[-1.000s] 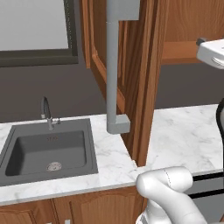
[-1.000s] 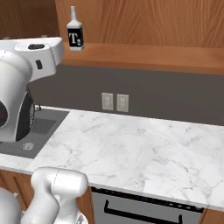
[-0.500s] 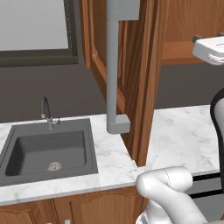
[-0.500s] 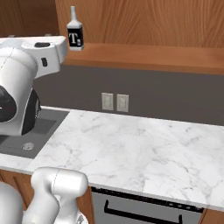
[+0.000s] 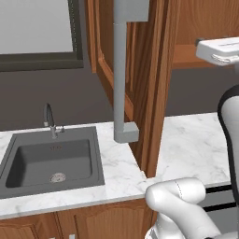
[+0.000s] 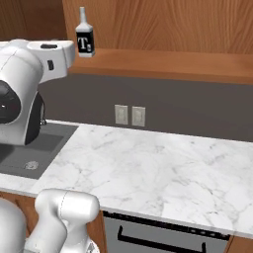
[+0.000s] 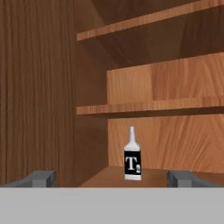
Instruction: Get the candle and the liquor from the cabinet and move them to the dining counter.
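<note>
The liquor is a small square bottle with a pale neck and a black label with a white "T". It stands upright on the lowest shelf of the open reddish-brown cabinet. My gripper is open wide and level with the bottle, which stands straight ahead and still well away from the fingertips. In the right base view my hand hangs just left of the liquor, apart from it. The candle and the dining counter are out of view.
The cabinet door stands open toward me, its long grey bar handle hanging over the marble worktop. A grey sink with a faucet lies to the left. Two wall outlets sit below the shelf.
My hand has risen a little and edged toward the bottle. The jaws stay open and the bottle has not moved.
</note>
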